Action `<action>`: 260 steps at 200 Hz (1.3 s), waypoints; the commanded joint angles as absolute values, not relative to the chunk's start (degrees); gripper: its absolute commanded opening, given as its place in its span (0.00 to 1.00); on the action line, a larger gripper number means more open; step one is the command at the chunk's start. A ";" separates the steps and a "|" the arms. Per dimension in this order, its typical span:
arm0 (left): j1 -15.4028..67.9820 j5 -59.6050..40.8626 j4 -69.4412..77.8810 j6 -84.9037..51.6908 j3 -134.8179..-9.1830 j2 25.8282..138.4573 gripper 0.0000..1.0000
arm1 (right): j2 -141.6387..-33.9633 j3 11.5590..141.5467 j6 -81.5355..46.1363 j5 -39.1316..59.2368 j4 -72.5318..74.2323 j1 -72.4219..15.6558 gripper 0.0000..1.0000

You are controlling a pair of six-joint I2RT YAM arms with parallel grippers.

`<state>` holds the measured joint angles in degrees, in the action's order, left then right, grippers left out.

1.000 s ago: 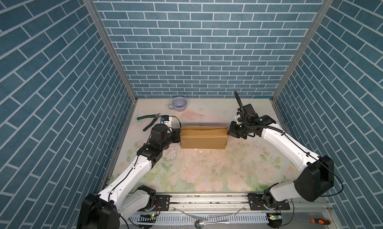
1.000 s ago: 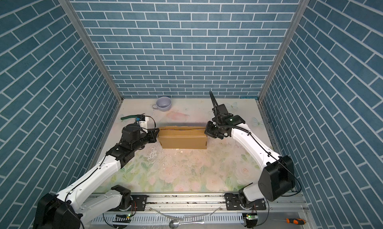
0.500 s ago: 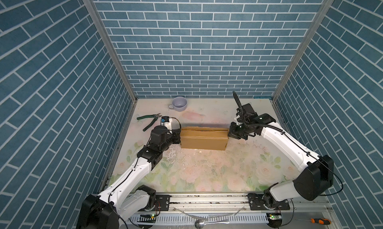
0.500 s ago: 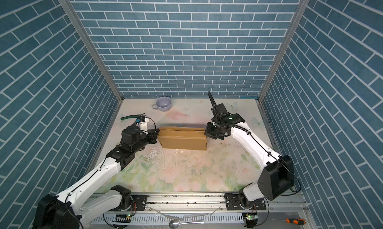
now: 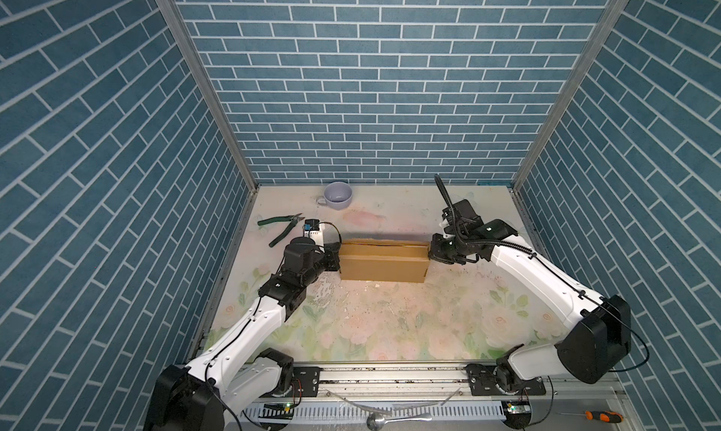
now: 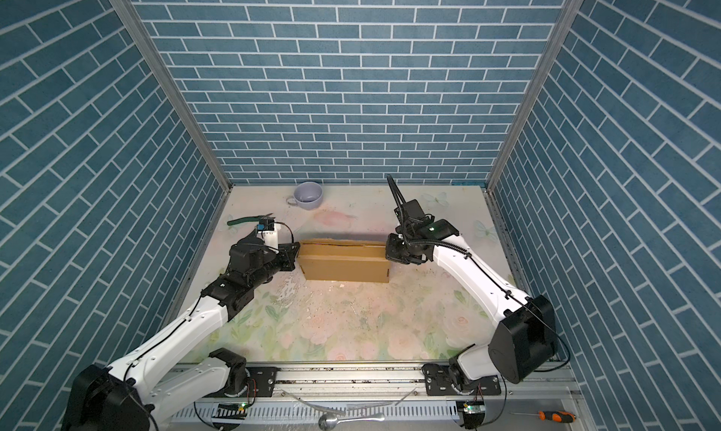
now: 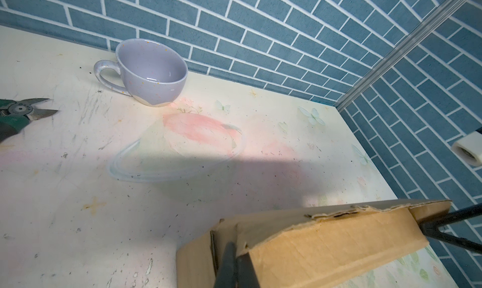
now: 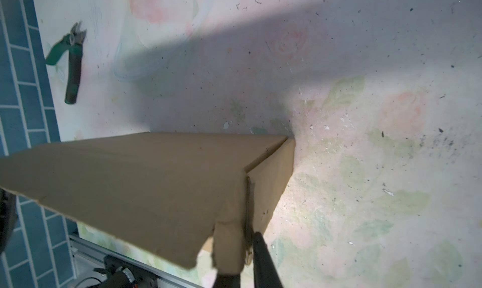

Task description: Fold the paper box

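The paper box is a long brown cardboard box folded into shape, lying across the middle of the table. My left gripper is at its left end. In the left wrist view the left gripper is shut on the cardboard at the corner of the box. My right gripper is at the right end. In the right wrist view its jaws stand slightly apart around a cardboard tab of the box, and the tab hides one finger.
A lilac cup stands at the back by the wall. Green-handled cutters lie at the back left, close behind my left wrist. Brick walls enclose three sides. A spoon and a screwdriver lie beyond the front rail.
The right gripper's jaws have eased slightly apart at the box's right end. The box and the left gripper have hardly moved.
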<state>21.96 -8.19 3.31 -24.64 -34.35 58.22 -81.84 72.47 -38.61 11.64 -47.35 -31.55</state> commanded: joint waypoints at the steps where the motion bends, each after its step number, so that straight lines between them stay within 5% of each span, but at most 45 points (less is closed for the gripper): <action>1: 21.92 -6.21 -9.74 -22.95 -33.08 60.39 0.00 | -81.21 75.73 -33.87 16.14 -55.18 -29.50 0.26; 45: 21.89 -6.58 -10.14 -22.28 -33.33 60.90 0.00 | -81.48 86.17 -25.91 19.67 -65.57 -25.83 0.39; 134: 21.97 -7.03 -10.48 -22.28 -33.61 61.08 0.00 | -86.12 88.94 -28.39 14.15 -61.46 -28.36 0.24; 188: 21.94 -7.46 -10.72 -22.40 -34.17 61.26 0.00 | -86.69 89.35 -29.80 14.88 -59.75 -30.12 0.28; 260: 21.94 -7.48 -10.95 -22.37 -33.80 60.79 0.00 | -87.09 82.86 -30.22 10.20 -57.93 -32.86 0.01</action>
